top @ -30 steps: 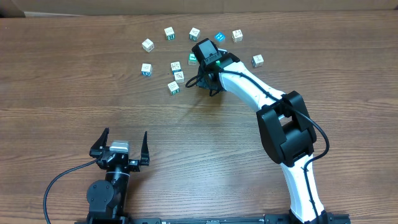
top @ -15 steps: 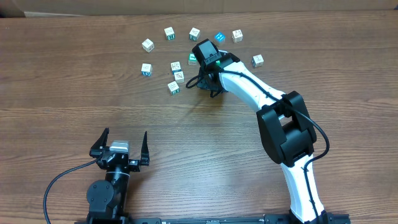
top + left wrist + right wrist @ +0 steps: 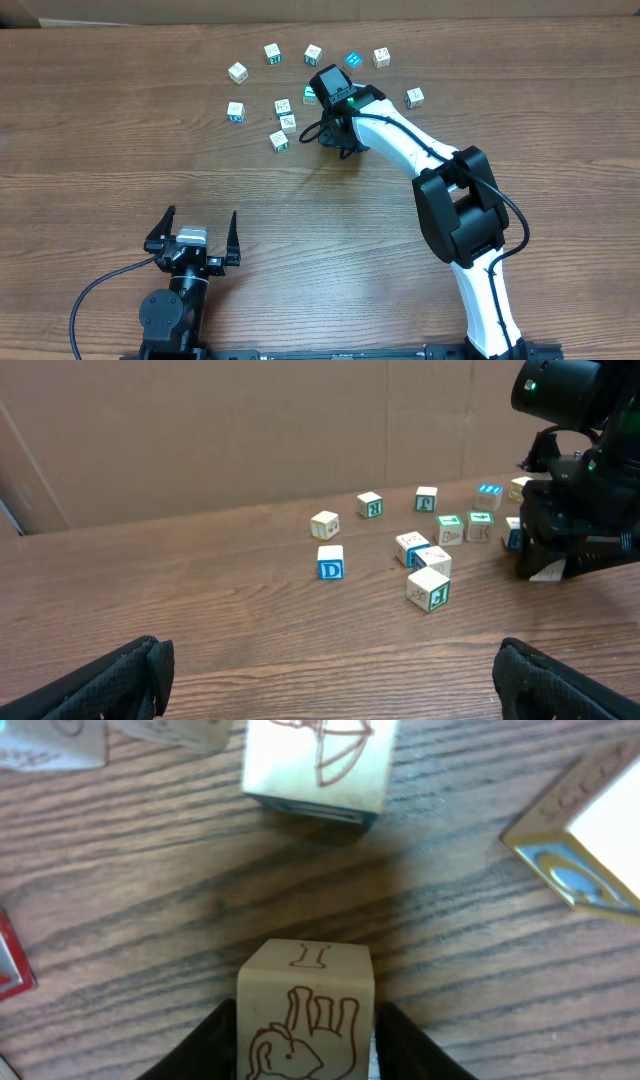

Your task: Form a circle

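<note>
Twelve or so letter cubes [image 3: 283, 106] sit in a loose cluster at the far middle of the table [image 3: 120, 150]. No closed circle yet. Overhead view: the outer cubes trace a rough arc along the far side and both flanks, a few lie bunched inside it, and the near side looks open.

Elephant cube [image 3: 305, 1020] is on the wood at the near edge of the cluster. Right pincer [image 3: 305, 1040] straddles it, one finger at each side face. The wrist view doesn't show whether the fingers clamp it or just flank it with slack. Umbrella cube [image 3: 318, 765] is just ahead, across a strip of bare wood. A blue-faced cube [image 3: 580, 840] sits at the right of the wrist view, apart.

Step in hand, as a judgement: setting the elephant cube as a near-side link of the ring. To do it well:
- cube flat on the table before letting go
- spread both fingers evenly so neither drags it
- lift straight up, no sideways sweep, since neighbours are close
- match its spacing to the far arc

Likely next candidates are the bunched inner cubes, pulled outward one at a time.

Left pincer [image 3: 201, 218] is at the near edge, well apart from the cubes, fingers spread wide, holding nothing.
</note>
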